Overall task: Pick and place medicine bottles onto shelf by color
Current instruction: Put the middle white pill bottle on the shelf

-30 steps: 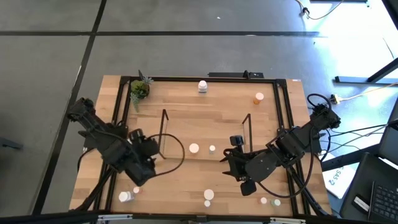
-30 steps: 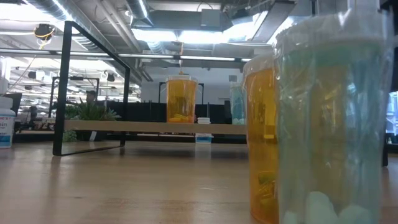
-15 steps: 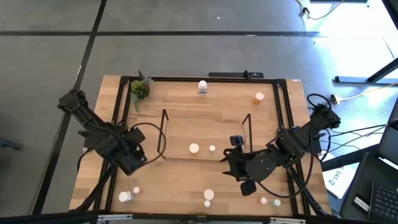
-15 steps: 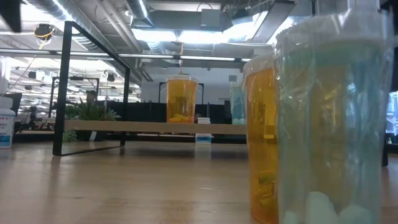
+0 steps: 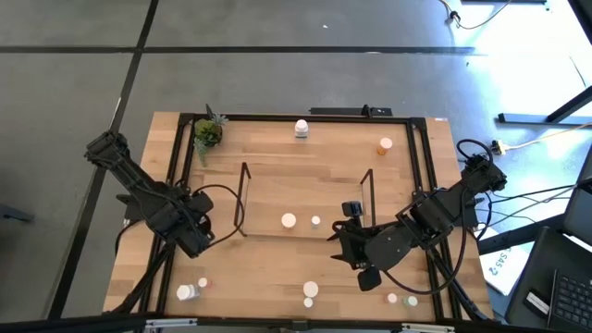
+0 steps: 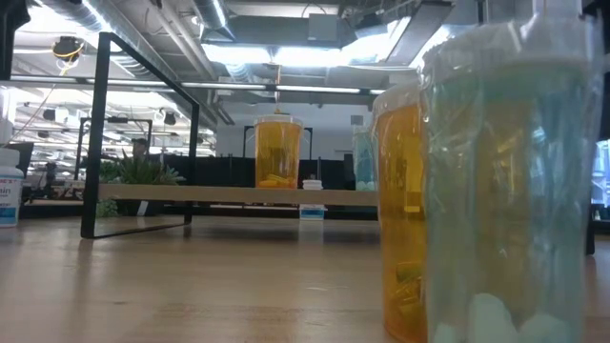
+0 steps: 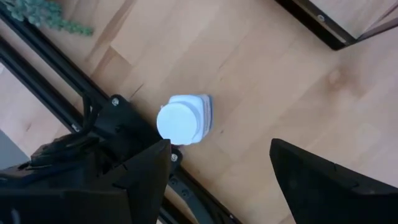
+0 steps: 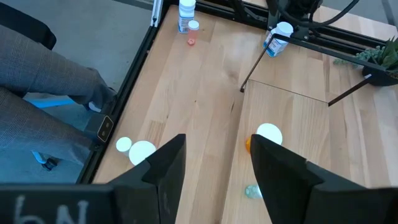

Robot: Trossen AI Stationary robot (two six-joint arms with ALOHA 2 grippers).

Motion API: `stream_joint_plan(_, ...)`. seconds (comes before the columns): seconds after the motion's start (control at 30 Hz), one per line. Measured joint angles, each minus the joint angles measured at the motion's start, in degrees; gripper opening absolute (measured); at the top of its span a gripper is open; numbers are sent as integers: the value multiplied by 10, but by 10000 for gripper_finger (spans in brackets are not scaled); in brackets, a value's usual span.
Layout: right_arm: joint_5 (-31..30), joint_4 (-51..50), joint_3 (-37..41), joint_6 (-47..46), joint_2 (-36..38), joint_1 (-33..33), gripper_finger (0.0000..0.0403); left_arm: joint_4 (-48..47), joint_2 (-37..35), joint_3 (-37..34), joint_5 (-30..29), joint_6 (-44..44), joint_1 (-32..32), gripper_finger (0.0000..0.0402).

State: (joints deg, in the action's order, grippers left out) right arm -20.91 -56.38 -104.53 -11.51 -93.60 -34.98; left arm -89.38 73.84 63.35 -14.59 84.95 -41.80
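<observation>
The shelf [image 5: 305, 196] stands mid-table, its wood board showing in the low view [image 6: 238, 193]. An orange bottle [image 5: 289, 220] and a tiny teal one [image 5: 315, 221] stand on it. My left gripper [image 5: 192, 233] is open and empty above the left frame rail. Its wrist view [image 7: 221, 149] shows a white bottle [image 7: 184, 118] standing upright on the table beyond the fingertips. My right gripper [image 5: 339, 244] is open and empty at the shelf's near right end, with the orange bottle [image 8: 267, 135] ahead of it.
A white bottle [image 5: 301, 128] and an orange one [image 5: 385, 144] stand at the far side. Several small bottles [image 5: 311, 289] stand along the near edge. A potted plant [image 5: 208, 132] stands far left. A black frame [image 5: 176, 157] edges the table. A person's legs [image 8: 43, 93] show beside the table.
My left gripper has drawn back toward the table's left edge and a little toward the far edge, then held still. My right arm has kept still, and no bottle has moved.
</observation>
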Motion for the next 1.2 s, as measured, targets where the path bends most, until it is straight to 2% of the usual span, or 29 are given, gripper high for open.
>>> stream_joint_plan(0.3,0,0,0,0,0,0,181,0,-5,0,9,0,0,268)
stream_joint_plan(0.4,-2,2,0,19,0,0,181,0,-5,0,28,0,0,268)
stream_joint_plan(0.5,-30,19,0,61,0,2,181,0,-5,0,32,1,0,268)
stream_joint_plan(0.8,-150,26,0,57,-2,3,181,-4,-5,-11,8,15,3,268)
stream_joint_plan(1.03,-155,26,0,57,-2,3,181,5,-8,-70,8,-18,31,266)
stream_joint_plan(1.2,-155,26,0,57,-2,3,181,25,-16,-96,30,-56,61,268)
